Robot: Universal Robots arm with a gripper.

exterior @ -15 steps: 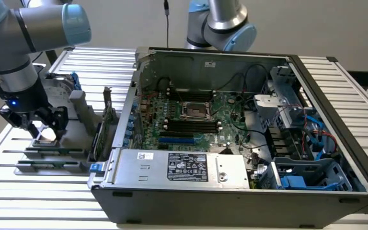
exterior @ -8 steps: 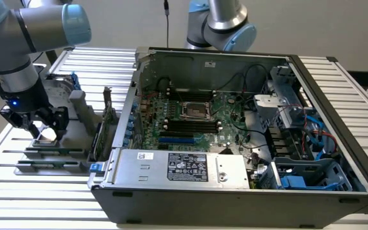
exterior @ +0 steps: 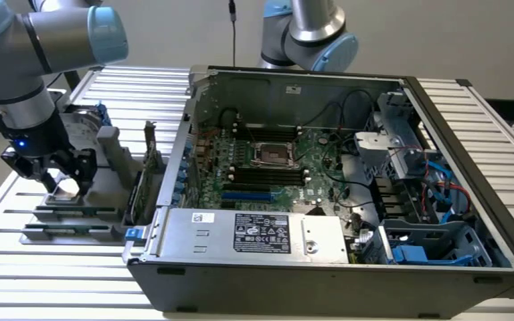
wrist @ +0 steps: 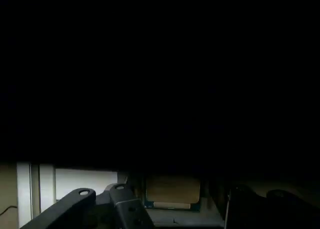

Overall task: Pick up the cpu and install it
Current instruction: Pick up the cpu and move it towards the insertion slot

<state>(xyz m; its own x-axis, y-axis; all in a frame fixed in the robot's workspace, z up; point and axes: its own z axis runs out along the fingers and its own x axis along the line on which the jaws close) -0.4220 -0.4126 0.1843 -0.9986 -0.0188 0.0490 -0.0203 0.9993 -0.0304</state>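
**A:** What holds what here?

**B:** The open computer case (exterior: 328,87) lies on the slatted surface (exterior: 51,281). Inside it are a green motherboard (exterior: 315,177) with its square socket (exterior: 272,155) and a silver power supply (exterior: 252,232) along the near wall. Blue cables (exterior: 440,180) sit at the case's end toward the exterior view's right. Outside the case, just beside its wall on the exterior view's left, sits a grey parts holder (exterior: 114,160). The cpu (exterior: 64,192) lies in that holder, not in the case.

**A:** Which way does the cpu face?

**B:** It lies flat with its metal top up. In the wrist view the cpu (wrist: 172,190) shows a pale lid with a thin darker rim. Its edges run square to the recess around it. It is so nearly square that I can't name a long axis. I also can't tell which corner points toward the case.

**A:** And the hand?

**B:** The hand (exterior: 61,177) hangs right over the cpu, outside the case and well apart from the socket. Its fingers (exterior: 83,170) are spread, one on either side, and the chip lies low between them. Whether the pads touch the chip's edges, I can't tell.

**A:** Anything else near the case?

**B:** A second arm (exterior: 310,33) stands behind the case's far wall.
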